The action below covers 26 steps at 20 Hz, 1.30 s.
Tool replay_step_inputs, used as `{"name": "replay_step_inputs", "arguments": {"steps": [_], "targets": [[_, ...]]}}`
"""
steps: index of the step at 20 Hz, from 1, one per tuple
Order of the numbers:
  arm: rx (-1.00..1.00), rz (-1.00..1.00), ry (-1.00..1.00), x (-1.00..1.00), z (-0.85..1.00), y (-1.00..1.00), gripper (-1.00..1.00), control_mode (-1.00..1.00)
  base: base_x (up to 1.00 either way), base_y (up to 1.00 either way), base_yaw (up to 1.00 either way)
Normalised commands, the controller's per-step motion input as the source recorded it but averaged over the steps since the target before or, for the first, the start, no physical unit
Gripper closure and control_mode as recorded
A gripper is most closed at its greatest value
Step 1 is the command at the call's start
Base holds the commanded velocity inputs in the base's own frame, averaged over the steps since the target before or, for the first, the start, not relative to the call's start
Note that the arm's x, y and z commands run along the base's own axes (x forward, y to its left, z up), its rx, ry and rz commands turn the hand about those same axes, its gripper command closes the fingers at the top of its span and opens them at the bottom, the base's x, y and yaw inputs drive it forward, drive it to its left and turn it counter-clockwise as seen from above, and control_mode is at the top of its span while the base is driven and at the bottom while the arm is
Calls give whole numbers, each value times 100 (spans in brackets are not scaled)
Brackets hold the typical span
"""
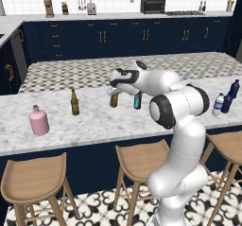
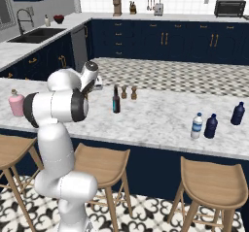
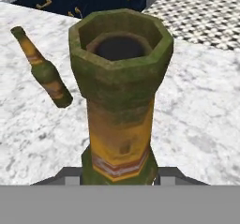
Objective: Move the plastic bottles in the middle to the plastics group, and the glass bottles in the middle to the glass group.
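My gripper [image 1: 115, 91] is shut on the neck of a brown beer bottle [image 1: 114, 99] with a yellowish label, over the middle of the marble counter [image 1: 94, 123]. In the hand view this glass bottle [image 3: 119, 106] runs up from between the fingertips, mouth toward the camera. Left of it stands the other brown beer bottle [image 1: 74, 102], the glass group, also visible from the hand [image 3: 44, 70]. A small teal bottle [image 1: 137, 100] stands just right of the gripper. At the far right, the clear water bottle [image 1: 218, 104] with blue cap stands beside a navy bottle [image 1: 227, 102], the plastics group.
A pink bottle [image 1: 38, 121] stands at the counter's left end. A second navy bottle [image 1: 234, 89] is at the far right. Two small shakers [image 2: 129, 92] stand toward the counter's back edge. Wooden stools [image 1: 139, 161] line the near side.
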Motion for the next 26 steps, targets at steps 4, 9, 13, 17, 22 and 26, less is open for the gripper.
{"name": "replay_step_inputs", "arguments": {"steps": [4,9,13,17,22,26], "targets": [[14,13,-9,0,-12,15,100,-100,0,0,0],[5,17,-6,0,-8,53,100,-100,0,0,0],[0,15,-11,-11,0,50,100,-100,0,0,0],[-3,13,-3,-1,2,44,100,-100,0,0,0],[-7,9,2,7,0,29,100,-100,0,0,0],[-5,5,2,5,0,18,100,-100,0,0,0]]}}
